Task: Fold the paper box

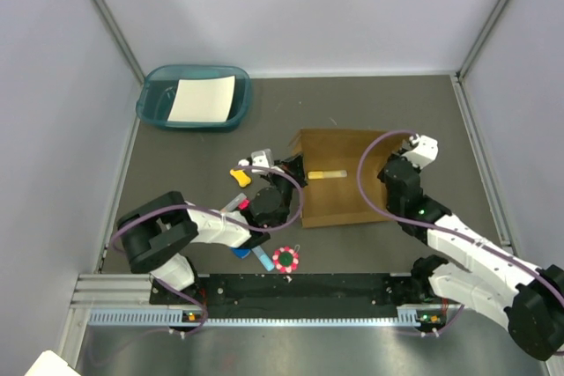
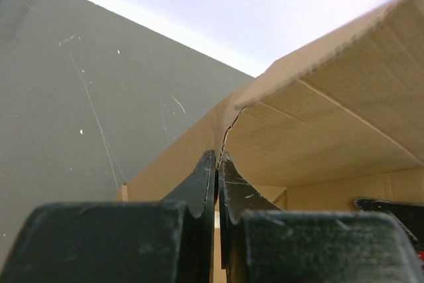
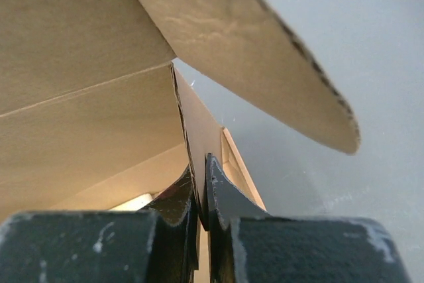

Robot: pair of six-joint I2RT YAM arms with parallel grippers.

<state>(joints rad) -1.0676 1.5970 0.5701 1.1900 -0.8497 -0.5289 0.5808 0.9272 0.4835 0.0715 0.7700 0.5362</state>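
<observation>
The paper box (image 1: 339,178) is brown corrugated cardboard, partly folded, lying in the middle of the table. My left gripper (image 1: 295,189) is shut on the box's left side wall; in the left wrist view (image 2: 218,164) the cardboard edge runs between the two black fingers, with a raised flap (image 2: 344,104) above. My right gripper (image 1: 385,184) is shut on the box's right side wall; in the right wrist view (image 3: 201,167) the wall stands pinched between the fingers under a rounded flap (image 3: 265,51). A yellowish strip (image 1: 324,174) lies inside the box.
A teal plastic tray (image 1: 155,99) holding a white paper sheet (image 1: 202,99) stands at the back left. Small items lie left of the box: a yellow piece (image 1: 240,176), a blue piece (image 1: 241,253), and a red round item (image 1: 285,259). Grey walls enclose the table.
</observation>
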